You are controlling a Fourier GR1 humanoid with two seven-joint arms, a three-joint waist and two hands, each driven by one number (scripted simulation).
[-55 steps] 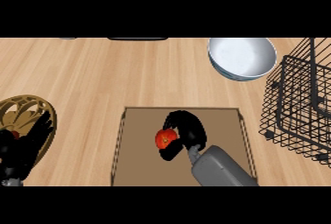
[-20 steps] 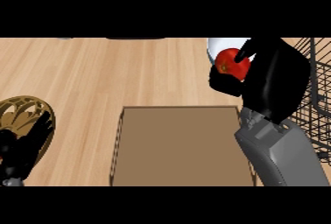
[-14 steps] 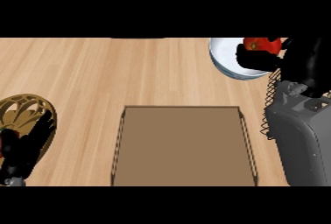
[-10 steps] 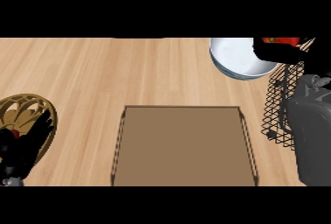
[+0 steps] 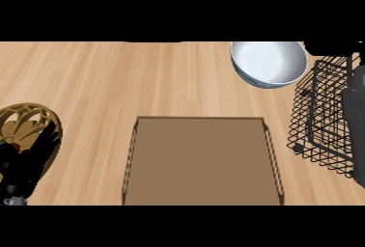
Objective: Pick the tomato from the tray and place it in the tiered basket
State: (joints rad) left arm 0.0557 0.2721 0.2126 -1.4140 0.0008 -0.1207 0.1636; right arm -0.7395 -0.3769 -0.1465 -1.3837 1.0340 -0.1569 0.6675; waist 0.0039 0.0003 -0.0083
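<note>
Count, near to far: one tray (image 5: 201,161), one gold openwork dish (image 5: 25,119), one wire tiered basket (image 5: 322,120), one bowl (image 5: 269,62), and my two hands. The tray sits at 6 o'clock on the wooden counter (image 5: 107,77), brown and flat, nothing showing on it. My left hand (image 5: 21,161) is at 8 o'clock by the left edge, resting over the near part of the gold dish, fingers (image 5: 43,141) relaxed and pointing up, holding nothing. The basket is at 3 o'clock, just right of the tray, black mesh, partly cut off by the right edge. My right forearm (image 5: 354,111) runs up that edge across the basket, grey. The bowl is at 1 o'clock, white inside, just beyond the basket's far-left corner. My right hand (image 5: 329,47) is only a black patch at 1–2 o'clock above the basket's far end, cropped by the top. I can't tell whether it's open or closed on anything. The tomato doesn't show, so I can't tell where it is.
</note>
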